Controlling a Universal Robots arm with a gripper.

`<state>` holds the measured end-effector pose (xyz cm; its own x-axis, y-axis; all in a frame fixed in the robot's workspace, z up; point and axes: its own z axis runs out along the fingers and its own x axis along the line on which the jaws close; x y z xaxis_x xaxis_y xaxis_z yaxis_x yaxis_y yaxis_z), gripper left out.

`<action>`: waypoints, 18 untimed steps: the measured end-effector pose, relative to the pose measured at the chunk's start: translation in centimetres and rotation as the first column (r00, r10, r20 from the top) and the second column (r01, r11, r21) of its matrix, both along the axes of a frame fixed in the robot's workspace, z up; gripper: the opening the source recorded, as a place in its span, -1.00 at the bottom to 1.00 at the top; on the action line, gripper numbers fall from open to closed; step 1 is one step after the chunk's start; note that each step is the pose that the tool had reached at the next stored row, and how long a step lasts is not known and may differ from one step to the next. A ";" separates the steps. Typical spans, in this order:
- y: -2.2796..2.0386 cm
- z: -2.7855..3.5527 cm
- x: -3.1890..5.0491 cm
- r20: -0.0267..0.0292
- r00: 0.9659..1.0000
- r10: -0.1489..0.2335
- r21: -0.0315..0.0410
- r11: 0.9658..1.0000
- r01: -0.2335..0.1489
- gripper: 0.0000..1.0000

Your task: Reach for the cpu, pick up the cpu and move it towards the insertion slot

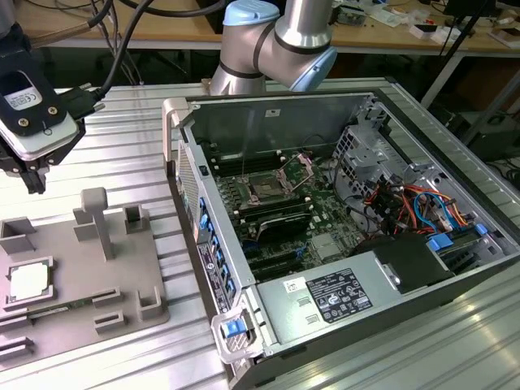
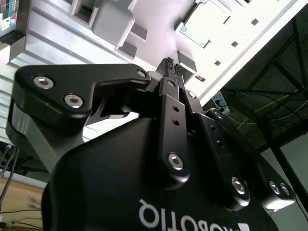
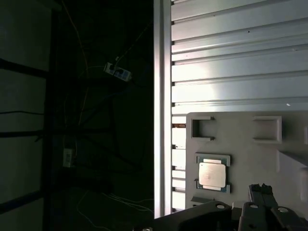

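1. The cpu is lying flat, shiny side up, in a square nest on the grey tray. The tray is sitting on the ribbed metal bench, at the exterior view's left.
2. The cpu is looking thin, light and stiff, and likely easy to hurt. Its smooth top is probably slippery, so pinching two opposite edges looks like the safest hold.
3. The gripper is hanging in the air above the tray, apart from the cpu and not touching it.
4. Its fingers are sitting close together and holding nothing.
5. The insertion slot is waiting inside the open computer case, well apart from the cpu, toward the exterior view's right.
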<state>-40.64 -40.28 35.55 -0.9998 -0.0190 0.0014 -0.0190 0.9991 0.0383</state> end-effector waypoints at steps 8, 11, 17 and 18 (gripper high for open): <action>0.00 0.00 -0.92 -0.002 1.000 0.000 0.000 1.000 0.000 -0.79; 0.00 0.00 -1.33 -0.002 1.000 0.000 0.000 1.000 0.000 -0.79; 0.00 -0.02 -1.97 -0.004 1.000 0.000 0.000 1.000 0.000 -0.79; 0.00 -0.02 -2.09 -0.004 1.000 0.000 0.000 1.000 0.000 -0.79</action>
<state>-42.73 -40.28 35.53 -0.9998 -0.0191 0.0056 -0.0189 0.9991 0.0385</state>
